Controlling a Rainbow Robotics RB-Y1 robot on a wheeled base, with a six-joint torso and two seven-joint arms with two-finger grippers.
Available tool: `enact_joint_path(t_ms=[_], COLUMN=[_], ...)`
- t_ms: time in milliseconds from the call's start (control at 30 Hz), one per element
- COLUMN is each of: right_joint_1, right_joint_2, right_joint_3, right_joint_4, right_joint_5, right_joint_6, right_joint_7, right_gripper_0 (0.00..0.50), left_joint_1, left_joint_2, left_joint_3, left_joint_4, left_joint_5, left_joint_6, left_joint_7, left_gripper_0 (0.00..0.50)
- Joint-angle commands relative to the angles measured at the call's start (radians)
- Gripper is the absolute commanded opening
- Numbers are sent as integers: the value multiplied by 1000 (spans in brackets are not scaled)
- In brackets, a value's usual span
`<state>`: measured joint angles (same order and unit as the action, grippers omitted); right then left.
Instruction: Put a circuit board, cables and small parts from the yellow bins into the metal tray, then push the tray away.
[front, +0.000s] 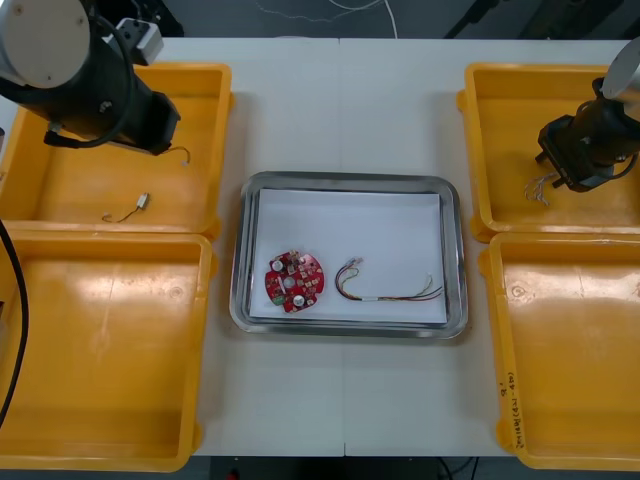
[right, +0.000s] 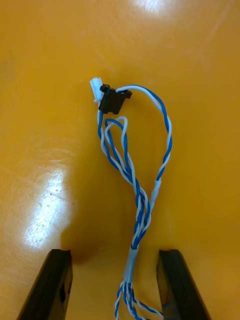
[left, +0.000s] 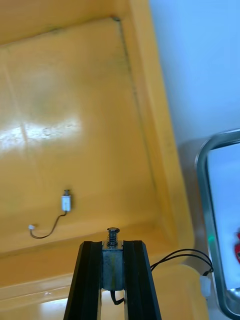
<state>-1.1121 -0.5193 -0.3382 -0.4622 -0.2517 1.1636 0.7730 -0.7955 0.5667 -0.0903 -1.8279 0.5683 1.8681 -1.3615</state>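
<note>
1. Fingers (left: 92, 270) of the left gripper (left: 113, 246) are clamped on a small metal part (left: 113, 262). It stands upright between them, its spring end poking just past the fingertips, and thin black wires (left: 180, 254) trail from it toward the tray side.
2. This gripper hangs over the tray-side part of the far left yellow bin (front: 60, 190). A second small metal part (left: 66, 201), with a thin lead, lies on the bin floor well beyond the fingertips.
3. The right gripper (right: 115, 255) is spread open, low over the floor of the far right yellow bin (front: 500, 110).
4. The blue and white cable (right: 141, 200) lies on that floor and runs out between the open fingers, nearer one finger than the other. Its black and white connectors rest well beyond the fingertips.
5. The metal tray (front: 345, 182), white inside, sits between the two grippers, apart from both. It holds a red circuit board (front: 295, 281) and, just beside it, a red and yellow cable (front: 385, 297).
</note>
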Motion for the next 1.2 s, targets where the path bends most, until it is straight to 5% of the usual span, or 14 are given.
enact_joint_path(t_ms=[33,167,600,1200], right_joint_1=[25,29,29,29], right_joint_2=[4,4,-1,-64], right_joint_3=[44,44,44,10], right_joint_4=[-12,-12,-41,-438], right_joint_5=[-32,-34,-23,23], right_joint_6=[-16,-22,-15,413], right_joint_7=[-26,-23,-17,65], right_gripper_0=[81,0,0,0], left_joint_1=[4,1,-10,-83], left_joint_2=[-53,-88,-123,-145], left_joint_3=[-111,-195,-430,-580], left_joint_4=[-97,-116,-79,171], left_joint_5=[-18,-48,-80,-36], left_joint_6=[14,-4,-145,-351], left_joint_7=[274,338,509,518], left_gripper_0=[0,0,0,1])
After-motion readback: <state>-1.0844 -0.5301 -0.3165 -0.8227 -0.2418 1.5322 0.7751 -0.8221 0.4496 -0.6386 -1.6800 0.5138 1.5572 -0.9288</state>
